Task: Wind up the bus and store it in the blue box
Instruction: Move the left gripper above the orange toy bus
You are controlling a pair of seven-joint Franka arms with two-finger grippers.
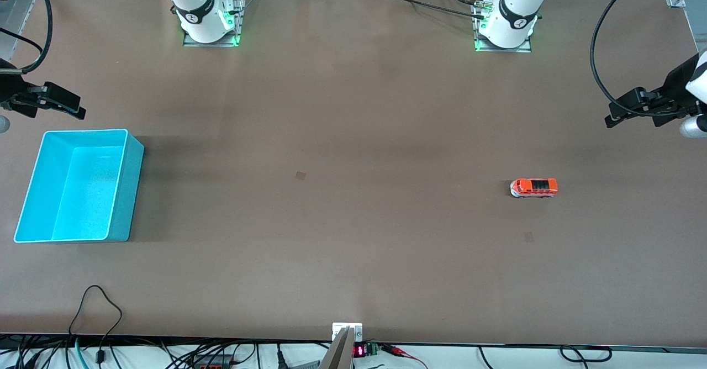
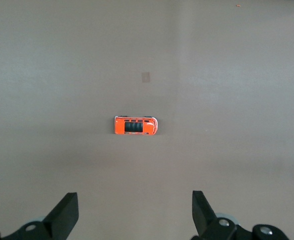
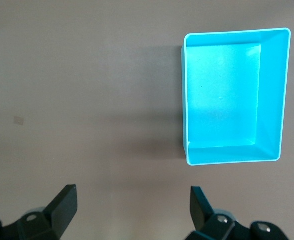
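The left tool [image 1: 621, 116] hangs in the air over the left arm's end of the desk [image 1: 353, 220], its fingers [image 2: 63, 214] spread wide with nothing between them. The bus [image 1: 533, 188] stands on its wheels on the bare desk, well apart from this tool and nearer to the front camera than the left arm's base. In the left wrist view the bus [image 2: 135, 125] shows its orange roof with dark windows, lying clear of both fingertips.

The right tool [image 1: 52, 101] hangs over the right arm's end of the desk, also spread wide and holding nothing; its fingers [image 3: 62, 206] frame bare desk in the right wrist view. The blue box [image 1: 119, 192] sits on the desk close by this tool and nearer to the front camera than the right arm's base. Its inside [image 3: 222, 95] is open to view and holds nothing. The bus and the blue box are well apart, at the two ends of the desk.
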